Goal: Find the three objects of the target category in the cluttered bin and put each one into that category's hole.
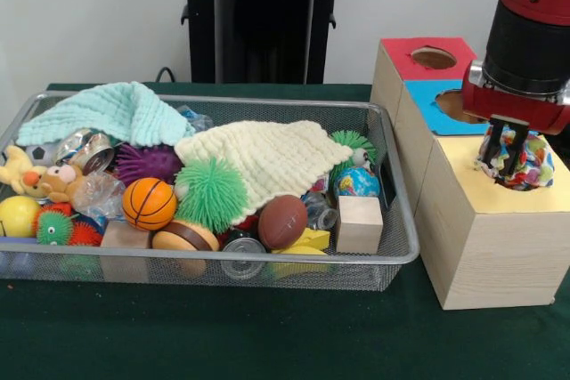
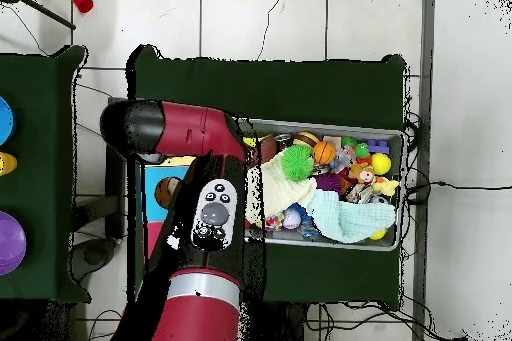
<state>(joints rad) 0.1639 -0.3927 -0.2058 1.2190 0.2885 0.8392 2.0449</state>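
My gripper (image 1: 509, 150) hangs over the yellow card surround (image 1: 468, 175) of the largest wood box (image 1: 494, 255) at the right of the front view. It is shut on a white bundle with multicolour spots (image 1: 525, 156), held low at the round hole (image 1: 524, 186), which it mostly covers. The wire mesh bin (image 1: 267, 262) stands left of the boxes, full of toys. No other spotted bundle shows in it. In the overhead view my arm (image 2: 200, 132) hides the gripper, the bundle and the yellow hole.
A cream knitted cloth (image 1: 267, 157) and a mint cloth (image 1: 116, 113) cover parts of the bin. A globe ball (image 1: 358, 182), green spiky ball (image 1: 212, 195), basketball (image 1: 149, 203), football (image 1: 282, 220) and wood block (image 1: 360, 223) lie there. Blue-surround (image 1: 427, 104) and red-surround (image 1: 405, 55) boxes stand behind.
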